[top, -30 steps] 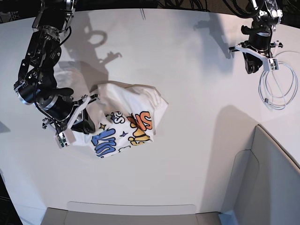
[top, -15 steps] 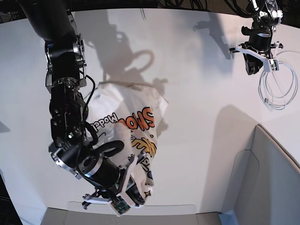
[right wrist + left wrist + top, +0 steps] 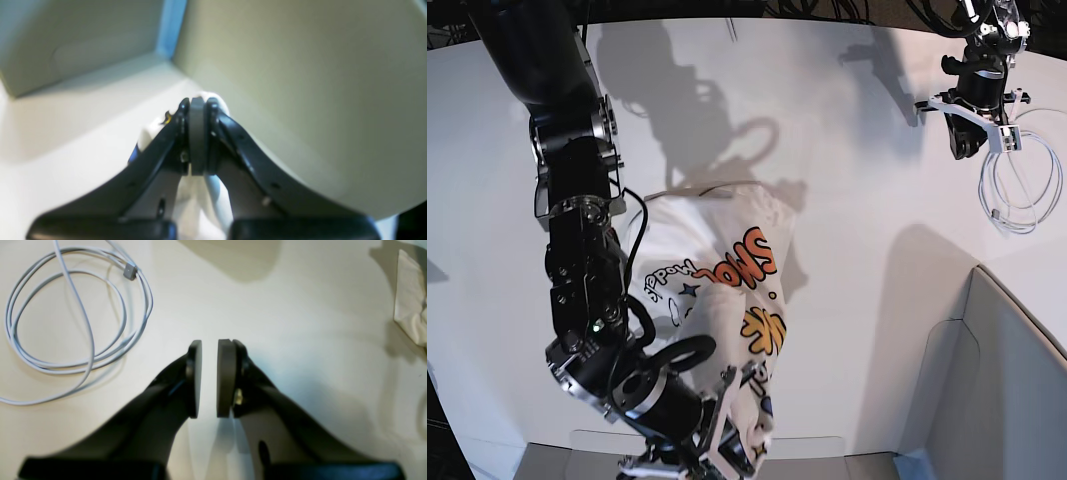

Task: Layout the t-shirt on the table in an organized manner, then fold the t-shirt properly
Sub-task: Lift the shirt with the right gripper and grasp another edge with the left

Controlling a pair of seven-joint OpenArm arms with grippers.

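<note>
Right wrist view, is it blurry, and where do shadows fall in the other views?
Right wrist view: soft all over, claw nearest and smeared. Base view: sharp, arm shadows on the table above the t-shirt. Left wrist view: cable crisp, claw slightly soft.

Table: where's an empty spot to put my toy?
The table is bare in the middle, between the t-shirt and the cable. The near left is crowded: the right end effector holds the shirt there.

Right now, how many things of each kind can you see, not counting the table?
T-shirt: 1
Coiled white cable: 1
Grey bin: 1
Robot grippers: 2, right gripper and left gripper
Total: 5
</note>
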